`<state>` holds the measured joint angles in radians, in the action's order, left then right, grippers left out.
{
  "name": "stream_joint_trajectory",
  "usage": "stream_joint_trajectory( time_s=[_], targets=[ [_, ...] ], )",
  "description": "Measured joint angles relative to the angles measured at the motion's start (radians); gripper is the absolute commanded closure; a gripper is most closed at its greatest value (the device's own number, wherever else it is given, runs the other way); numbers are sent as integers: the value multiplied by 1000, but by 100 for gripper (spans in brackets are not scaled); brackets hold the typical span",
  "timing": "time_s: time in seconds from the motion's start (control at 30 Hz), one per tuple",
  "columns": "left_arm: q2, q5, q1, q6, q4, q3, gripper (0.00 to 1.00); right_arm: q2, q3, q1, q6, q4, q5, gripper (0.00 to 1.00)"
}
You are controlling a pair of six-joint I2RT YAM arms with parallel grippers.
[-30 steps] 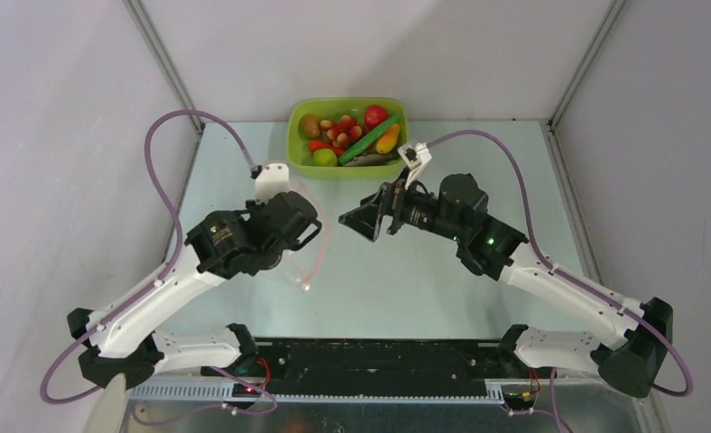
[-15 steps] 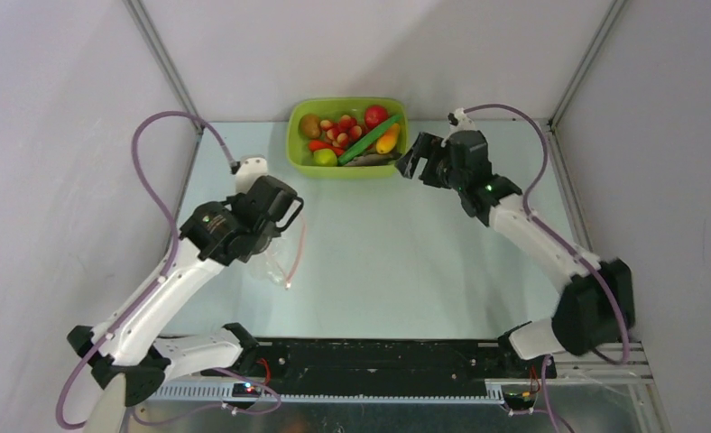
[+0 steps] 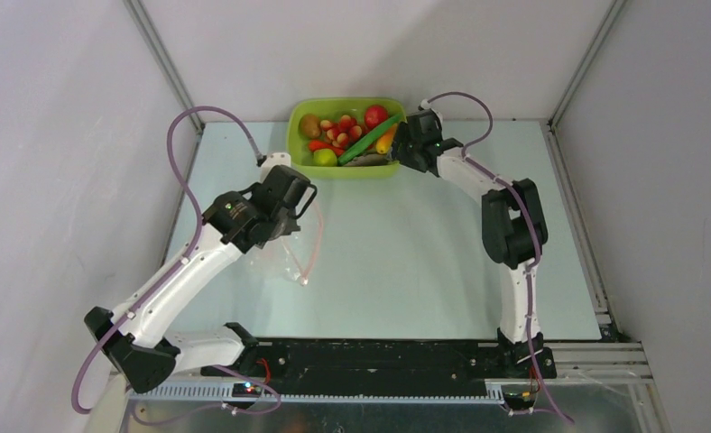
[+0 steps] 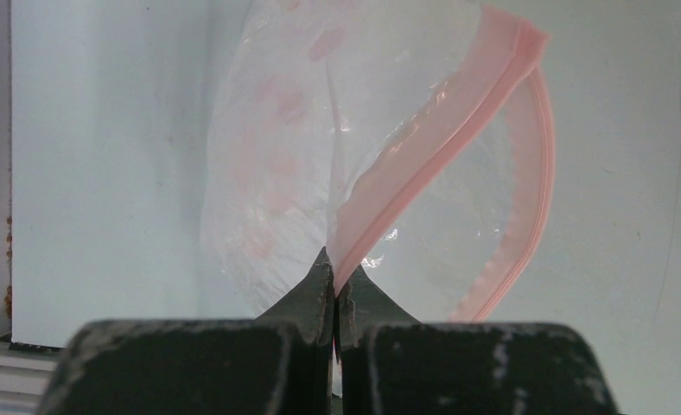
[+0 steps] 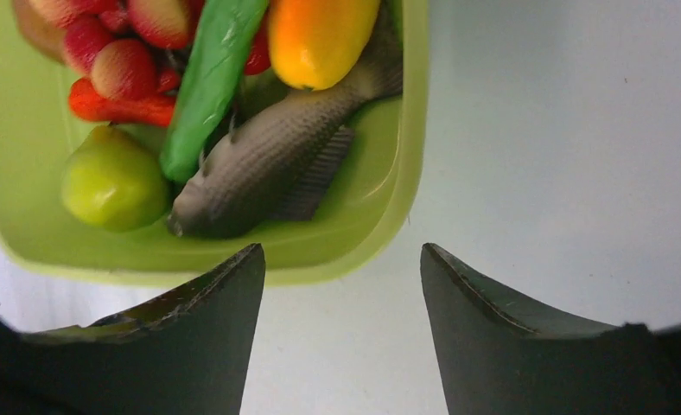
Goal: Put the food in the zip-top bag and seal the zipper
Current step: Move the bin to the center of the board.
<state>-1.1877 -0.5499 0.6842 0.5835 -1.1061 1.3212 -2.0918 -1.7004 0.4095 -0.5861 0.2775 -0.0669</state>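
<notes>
The food lies in a lime-green tub [image 3: 296, 135] at the back: red tomato [image 3: 375, 115], brown kiwi [image 3: 309, 124], long green pod [image 3: 370, 138], lime [image 3: 325, 157]. The right wrist view shows the pod [image 5: 207, 78], an orange-yellow piece [image 5: 320, 35], a dark fish-shaped piece [image 5: 268, 164], strawberries [image 5: 121, 69] and the tub's rim [image 5: 410, 173]. My right gripper [image 3: 403, 153] [image 5: 341, 259] is open and empty above the tub's near right corner. My left gripper [image 3: 284, 224] [image 4: 334, 268] is shut on the clear zip-top bag [image 3: 275, 262] [image 4: 276, 173] at its pink zipper [image 4: 441, 130], mouth open.
Grey walls with metal posts close in the table on the left, back and right. The black rail with the arm bases [image 3: 379, 361] runs along the near edge. The bag hangs left of centre, apart from the tub.
My right arm has stretched out to the back and swung left to the tub's right corner. My left arm has shifted a little to the right with the bag in its grip.
</notes>
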Motion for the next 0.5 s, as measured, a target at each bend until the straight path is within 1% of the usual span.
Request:
stream_joint_trajectory(
  time_s=[0.07,0.13,0.2,0.23,0.27,0.3,0.33,0.47,0.5],
  targets=[
    [5,6,-3,-8,4,0,100,-42,-40,-2,-7,18,-19,36],
    [14,13,-7,-17,13,0,100,-63,-49,-5,-16,30,-35,43],
    [26,16,-10,-26,27,0,100,-73,-49,-10,-25,45,-43,62],
    [31,16,-11,-29,34,0,100,-76,-48,-13,-32,47,-46,67],
    [35,18,-12,-35,39,0,100,-77,-48,-16,-41,40,-43,76],
    [36,20,-13,-37,43,0,100,-77,-48,-18,-45,35,-45,80],
    [37,20,-13,-40,48,0,100,-77,-48,-19,-52,29,-48,86],
    [36,22,-17,-48,51,0,100,-69,-22,-32,-93,-1,-63,99],
    [36,22,-18,-51,51,0,100,-60,-3,-37,-104,-16,-67,100]
  ],
)
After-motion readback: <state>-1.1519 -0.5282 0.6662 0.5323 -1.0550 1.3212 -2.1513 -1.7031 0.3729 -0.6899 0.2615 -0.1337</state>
